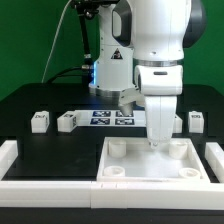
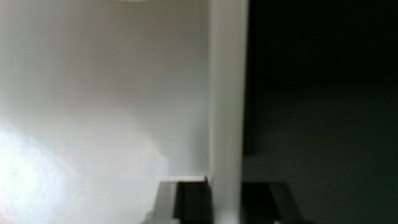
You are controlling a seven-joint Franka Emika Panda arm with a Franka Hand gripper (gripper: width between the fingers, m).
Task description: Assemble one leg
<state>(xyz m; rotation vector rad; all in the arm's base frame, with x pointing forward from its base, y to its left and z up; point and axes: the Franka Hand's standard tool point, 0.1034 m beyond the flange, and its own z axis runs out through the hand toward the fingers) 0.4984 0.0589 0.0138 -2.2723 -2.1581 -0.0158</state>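
While one leg (image 1: 40, 121) and a second leg (image 1: 67, 121) lie left on the tabletop (image 1: 30, 100), the gripper (image 1: 160, 144) hangs at the far edge of the white panel (image 1: 150, 166), its fingers nearly shut; a third leg (image 1: 196, 121) lies at the right.

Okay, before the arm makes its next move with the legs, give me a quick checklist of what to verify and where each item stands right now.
1. Gripper open or shut: nearly shut.
2. Leg in the gripper: no; the wrist view shows only the panel's white edge between the fingers.
3. Loose legs in view: ok; first leg and second leg on the exterior view's left, third leg on its right.
4. Panel sockets facing up: ok.
5. Gripper clear of the panel: not ok; it sits low at the panel's far edge.
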